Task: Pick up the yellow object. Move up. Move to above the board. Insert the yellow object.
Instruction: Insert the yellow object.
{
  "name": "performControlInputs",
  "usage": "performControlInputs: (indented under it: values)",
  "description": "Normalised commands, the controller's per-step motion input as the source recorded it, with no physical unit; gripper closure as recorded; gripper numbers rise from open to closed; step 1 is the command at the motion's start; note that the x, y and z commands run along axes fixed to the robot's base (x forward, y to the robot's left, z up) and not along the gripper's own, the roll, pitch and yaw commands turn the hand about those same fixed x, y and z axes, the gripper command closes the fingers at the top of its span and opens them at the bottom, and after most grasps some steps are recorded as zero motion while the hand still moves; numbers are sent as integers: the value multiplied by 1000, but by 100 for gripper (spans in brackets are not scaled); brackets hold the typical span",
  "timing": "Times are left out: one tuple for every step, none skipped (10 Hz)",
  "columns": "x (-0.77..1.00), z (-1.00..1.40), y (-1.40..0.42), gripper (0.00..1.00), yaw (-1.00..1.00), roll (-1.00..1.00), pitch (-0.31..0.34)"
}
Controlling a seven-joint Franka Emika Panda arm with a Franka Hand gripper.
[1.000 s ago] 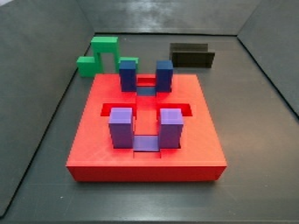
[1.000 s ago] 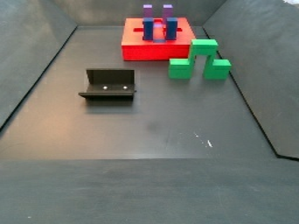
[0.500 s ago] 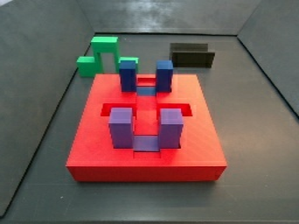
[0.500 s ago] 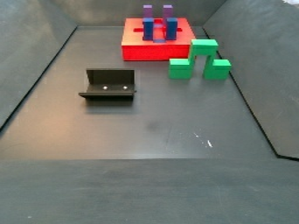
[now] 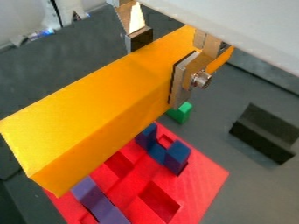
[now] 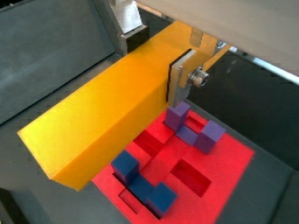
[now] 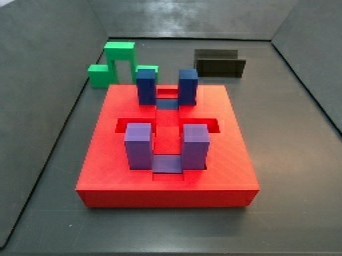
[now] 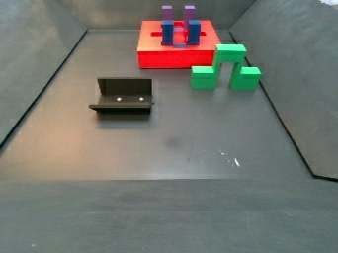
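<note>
My gripper (image 5: pixel 162 59) is shut on the yellow object (image 5: pixel 105 105), a long orange-yellow bar held across both silver fingers; both wrist views show this, and in a wrist view the gripper (image 6: pixel 158 59) grips the bar (image 6: pixel 111 105) near its middle. The bar hangs high above the red board (image 5: pixel 198 188), which lies below it in both wrist views (image 6: pixel 233 166). The board carries upright blue blocks (image 7: pixel 167 85) and purple blocks (image 7: pixel 167 145) with open slots between them. In both side views the board (image 7: pixel 227 160) (image 8: pixel 158 57) shows, but the gripper and bar are out of view.
A green arch-shaped block (image 7: pixel 118 62) (image 8: pixel 224 67) stands beside the board, also seen in a wrist view (image 5: pixel 179 111). The dark fixture (image 7: pixel 219 63) (image 8: pixel 123 96) (image 5: pixel 263 131) stands on the grey floor. Grey walls enclose the floor.
</note>
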Motion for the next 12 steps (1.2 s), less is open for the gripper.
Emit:
performControlInputs:
  values:
    - [431, -923, 0, 100, -29, 31, 0]
    - [351, -800, 0, 100, -51, 59, 0]
    - [60, -731, 0, 100, -9, 111, -77]
    - [0, -737, 6, 100, 0, 164, -74]
    - [-140, -780, 0, 100, 9, 243, -129]
    - [-257, -654, 0, 100, 171, 303, -156]
    - [-183, -437, 0, 100, 234, 156, -154]
    - [-200, -326, -11, 100, 243, 76, -179]
    - [-240, -109, -49, 100, 197, 0, -193]
    - [-234, -37, -66, 100, 154, 0, -177]
    - [-234, -80, -114, 100, 120, 0, -159]
    - [-280, -157, -100, 100, 106, 96, -163]
